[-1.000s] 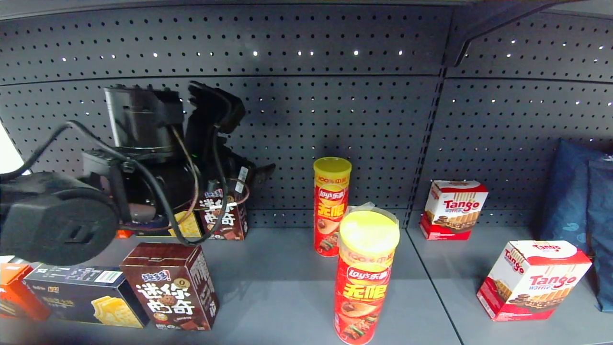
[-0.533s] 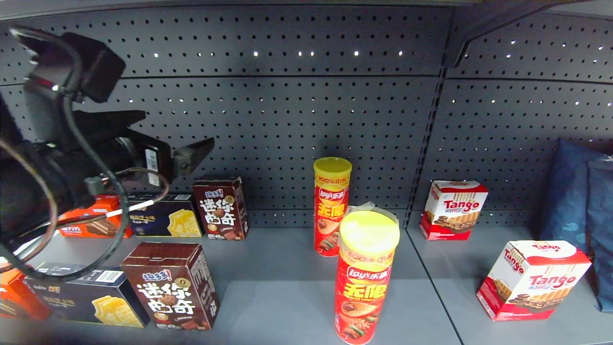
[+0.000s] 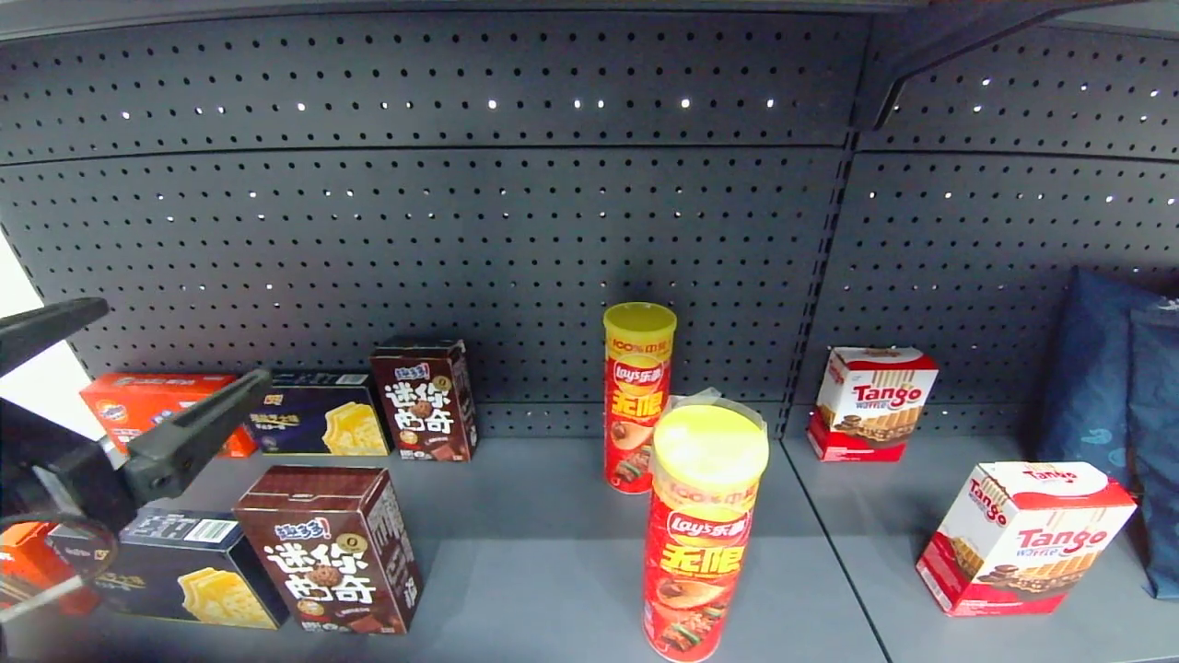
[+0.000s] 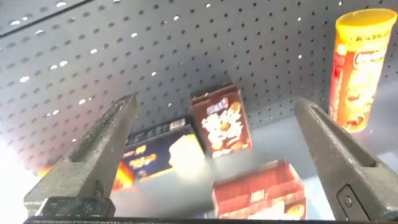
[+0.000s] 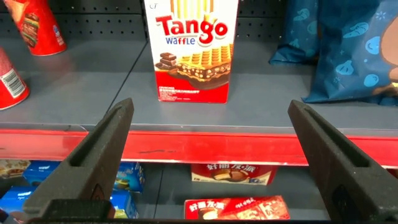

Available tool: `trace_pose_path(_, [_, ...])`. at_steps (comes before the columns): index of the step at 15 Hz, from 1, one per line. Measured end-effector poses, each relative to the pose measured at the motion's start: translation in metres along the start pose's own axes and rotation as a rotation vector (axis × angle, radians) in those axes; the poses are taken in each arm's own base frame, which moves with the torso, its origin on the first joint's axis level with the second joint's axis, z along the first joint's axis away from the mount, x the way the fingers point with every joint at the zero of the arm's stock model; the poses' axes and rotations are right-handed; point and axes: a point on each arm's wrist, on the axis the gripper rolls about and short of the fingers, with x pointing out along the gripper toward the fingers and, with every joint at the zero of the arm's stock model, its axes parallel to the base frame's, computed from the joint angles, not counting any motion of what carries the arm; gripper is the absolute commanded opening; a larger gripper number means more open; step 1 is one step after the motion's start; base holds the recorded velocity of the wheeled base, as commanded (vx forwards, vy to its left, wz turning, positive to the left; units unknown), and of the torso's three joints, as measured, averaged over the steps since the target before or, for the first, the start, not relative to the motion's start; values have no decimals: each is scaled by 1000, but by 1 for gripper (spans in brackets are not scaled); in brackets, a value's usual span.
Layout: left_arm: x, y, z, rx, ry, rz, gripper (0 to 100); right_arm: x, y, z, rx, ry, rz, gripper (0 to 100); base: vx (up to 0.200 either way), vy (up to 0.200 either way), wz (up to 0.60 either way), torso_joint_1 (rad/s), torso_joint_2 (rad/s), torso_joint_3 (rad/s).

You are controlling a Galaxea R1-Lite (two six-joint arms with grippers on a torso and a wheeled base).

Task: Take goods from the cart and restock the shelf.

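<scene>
The left hand (image 3: 181, 343) is hanging wide open and empty at the shelf's (image 3: 543, 589) left front, beside the front cookie box (image 3: 327, 548). The right hand (image 5: 211, 104) is gaping wide before a waffle box (image 5: 191, 50). Farther back, the rear cookie box (image 3: 426, 401) is standing against the pegboard (image 3: 553, 230).

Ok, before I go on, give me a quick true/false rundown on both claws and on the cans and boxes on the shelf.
1. The left claw is open and holds nothing. True.
2. The front chip can and the back chip can stand upright on the shelf. True.
3. The right claw grips a waffle box. False: the right claw is open and empty; the waffle box stands on the shelf ahead of it.
4. The brown cookie boxes stand right of the cans. False: the front brown cookie box and the back brown cookie box stand left of them.
</scene>
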Motion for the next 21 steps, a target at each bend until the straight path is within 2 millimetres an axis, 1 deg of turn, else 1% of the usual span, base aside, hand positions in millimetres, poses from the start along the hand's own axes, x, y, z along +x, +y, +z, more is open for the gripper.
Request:
trace_pose_path(1, [-5, 1, -2, 2, 8, 0, 100, -4, 0, 16, -2, -31, -2, 100, 0, 0, 0, 0, 0, 0])
trace_pose_path(3, [-12, 0, -8, 11, 56, -13, 100, -10, 0, 63, -39, -52, 28, 100, 0, 0, 0, 0, 0, 0])
trace_pose_path(4, [-14, 1, -8, 8, 51, -11, 100, -8, 0, 86, -63, -33, 60, 100, 0, 0, 0, 0, 0, 0])
trace_pose_path(6, [-16, 1, -8, -2, 46, -14, 100, 13, 0, 125, -98, 44, 170, 100, 0, 0, 0, 0, 0, 0])
trace_pose_path(8, [-17, 1, -8, -9, 42, -13, 100, 45, 5, 151, -121, 141, 297, 100, 0, 0, 0, 0, 0, 0])
trace_pose_path(10, [-17, 1, -7, -10, 39, -13, 100, 83, 16, 159, -140, 243, 399, 100, 0, 0, 0, 0, 0, 0])
trace_pose_path(11, [-17, 2, -6, -11, 36, -12, 100, 103, 24, 158, -149, 286, 443, 100, 0, 0, 0, 0, 0, 0])
trace_pose_path(13, [-16, 2, -6, -11, 37, -10, 100, 138, 42, 153, -161, 334, 498, 100, 0, 0, 0, 0, 0, 0])
trace_pose_path(15, [-16, 1, -7, -11, 44, -10, 100, 167, 59, 140, -176, 397, 531, 100, 0, 0, 0, 0, 0, 0])
trace_pose_path(17, [-16, 1, -8, -10, 47, -10, 100, 186, 76, 129, -198, 460, 577, 100, 0, 0, 0, 0, 0, 0])
trace_pose_path(21, [-16, 0, -10, -9, 55, -12, 100, 203, 105, 119, -242, 522, 647, 100, 0, 0, 0, 0, 0, 0])
